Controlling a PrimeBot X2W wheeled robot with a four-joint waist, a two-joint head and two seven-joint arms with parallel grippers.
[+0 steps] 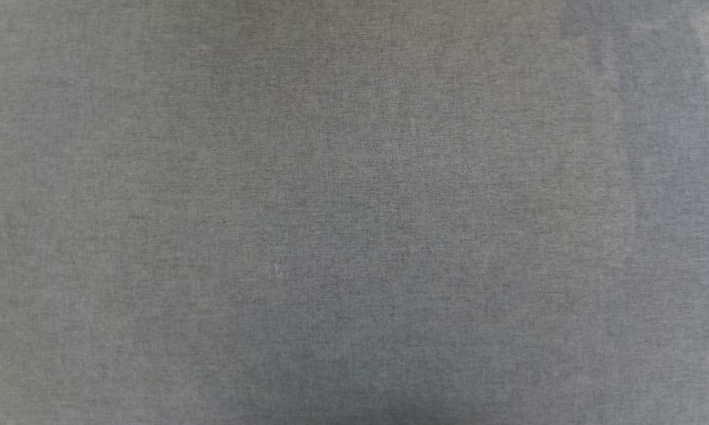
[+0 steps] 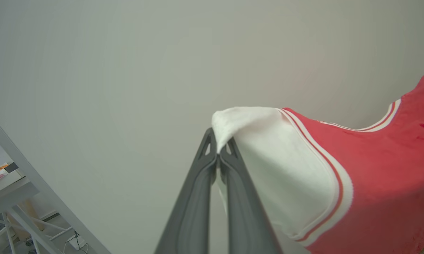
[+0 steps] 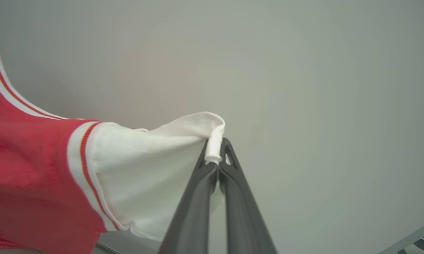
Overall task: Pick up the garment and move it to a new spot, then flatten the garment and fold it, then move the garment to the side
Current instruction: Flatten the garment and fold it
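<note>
My left pincer [image 2: 218, 150] clenched on a white sleeve of the garment [image 2: 374, 176]; my right pincer [image 3: 217, 155] likewise. Pale frame [image 2: 46, 197] at lower left, left wrist view.

Plain grey woven surface [image 1: 354, 212]

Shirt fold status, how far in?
Done: pickup. The left tool and right tool are each shut on a white sleeve of the garment, which hangs stretched between them. In hand: carrying it to the new spot, it seems. To do: laying it down, flattening, folding, moving it aside.
</note>
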